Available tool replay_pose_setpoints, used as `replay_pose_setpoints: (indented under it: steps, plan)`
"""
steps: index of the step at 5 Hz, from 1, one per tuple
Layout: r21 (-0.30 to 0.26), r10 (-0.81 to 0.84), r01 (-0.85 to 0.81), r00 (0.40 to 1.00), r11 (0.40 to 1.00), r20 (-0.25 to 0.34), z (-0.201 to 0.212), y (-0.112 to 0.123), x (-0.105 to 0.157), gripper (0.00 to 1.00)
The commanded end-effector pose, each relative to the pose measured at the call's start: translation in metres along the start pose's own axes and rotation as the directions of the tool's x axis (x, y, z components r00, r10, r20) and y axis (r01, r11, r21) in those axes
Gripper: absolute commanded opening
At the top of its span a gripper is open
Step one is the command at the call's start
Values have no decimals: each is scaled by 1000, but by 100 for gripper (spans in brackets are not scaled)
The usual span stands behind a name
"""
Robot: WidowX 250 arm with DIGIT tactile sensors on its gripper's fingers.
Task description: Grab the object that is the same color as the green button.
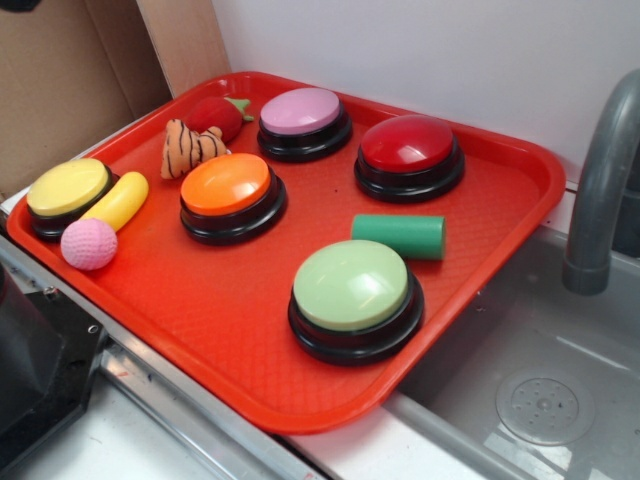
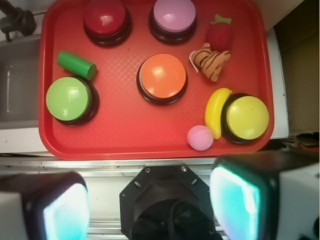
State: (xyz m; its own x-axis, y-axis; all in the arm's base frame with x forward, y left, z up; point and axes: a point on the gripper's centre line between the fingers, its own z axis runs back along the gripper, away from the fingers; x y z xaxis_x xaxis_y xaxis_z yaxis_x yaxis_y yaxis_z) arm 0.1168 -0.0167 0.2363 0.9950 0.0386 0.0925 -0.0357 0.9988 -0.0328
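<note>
Exterior view: a green cylinder [image 1: 398, 236] lies on its side on the red tray [image 1: 200, 330], at one o'clock from the green button [image 1: 352, 287] and just beside it; bare tray separates it from the red button [image 1: 409, 148] and the tray's right rim.

Wrist view: the gripper [image 2: 145, 205] hangs spread and empty below the tray's near edge; the cylinder [image 2: 76, 64] sits at eleven o'clock, touching the green button [image 2: 69, 99], near the left rim; open tray lies between it and the orange button [image 2: 162, 76].
</note>
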Motion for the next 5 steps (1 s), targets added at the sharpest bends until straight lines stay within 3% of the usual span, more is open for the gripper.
replay_pose_setpoints:
  steps: [1, 2, 3, 4, 5]
  plan:
    - [0, 0, 0, 1000, 1000, 0, 0, 0, 0, 100]
    - [17, -164, 164, 986, 986, 32, -17, -9, 20, 100]
    - [15, -309, 309, 951, 951, 20, -35, -23, 45, 100]
    - [61, -353, 351, 936, 934, 19, -61, -44, 70, 100]
    - [-25, -381, 380, 925, 925, -9, -101, -64, 95, 100]
